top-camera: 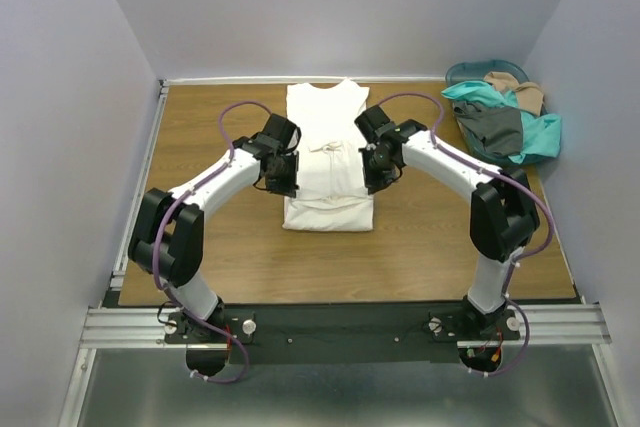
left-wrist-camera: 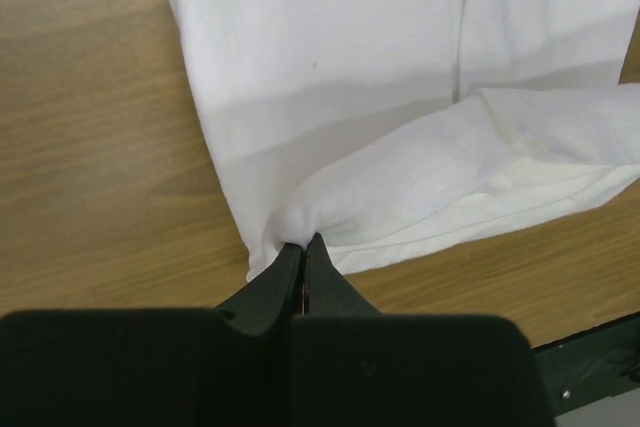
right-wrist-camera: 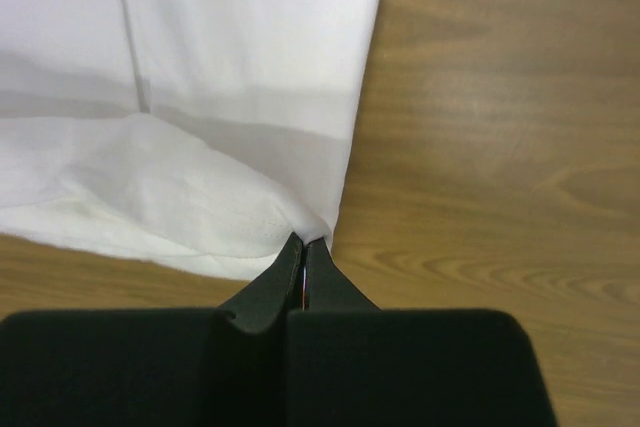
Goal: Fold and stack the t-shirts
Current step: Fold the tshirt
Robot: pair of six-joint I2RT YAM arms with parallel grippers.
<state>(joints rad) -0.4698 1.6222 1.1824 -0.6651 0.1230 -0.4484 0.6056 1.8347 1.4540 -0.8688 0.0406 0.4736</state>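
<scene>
Pinching white shirt (top-camera: pixel 325 132) at opposite side edges: left gripper (left-wrist-camera: pixel 303 244) and right gripper (right-wrist-camera: pixel 304 243) both clamped on it; long axis runs near-to-far.

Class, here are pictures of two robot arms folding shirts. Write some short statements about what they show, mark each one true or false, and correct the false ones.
1. The jaws of the left arm are shut on an edge of the white shirt. True.
2. Teal, grey and tan shirts lie heaped over the basket at the far right corner of the table. True.
3. The white shirt lies in the basket. False: it lies on the table, between the two arms.
4. The jaws of the right arm are wide open over bare wood. False: they are shut on the white shirt's other edge.
</scene>
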